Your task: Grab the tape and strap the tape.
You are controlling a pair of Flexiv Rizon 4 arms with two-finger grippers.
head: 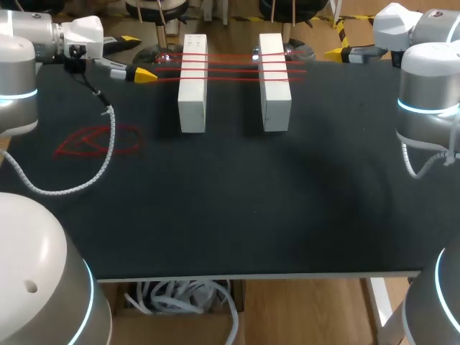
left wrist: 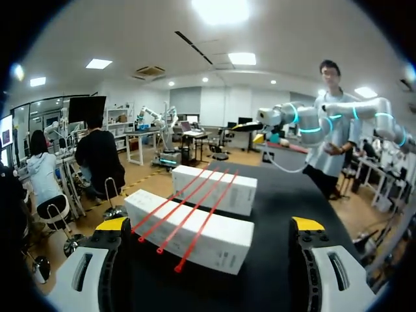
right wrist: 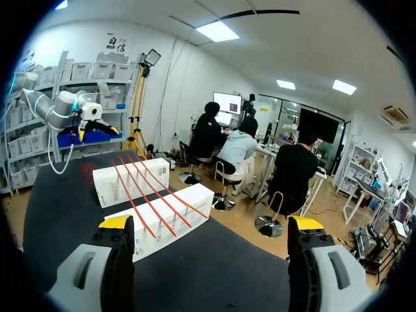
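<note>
Red tapes (head: 233, 71) lie across two white boxes (head: 192, 93). The left gripper (left wrist: 209, 224) and right gripper (right wrist: 211, 222) hang wide open. A red loop (head: 98, 141) lies nearby, maybe tape.

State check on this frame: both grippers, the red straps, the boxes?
left gripper: open, empty, facing the boxes from one side.
right gripper: open, empty, facing them from the other side.
red straps: four, lying straight across both box tops, ungripped.
white boxes: two, lying flat on the table, parallel, apart.
</note>
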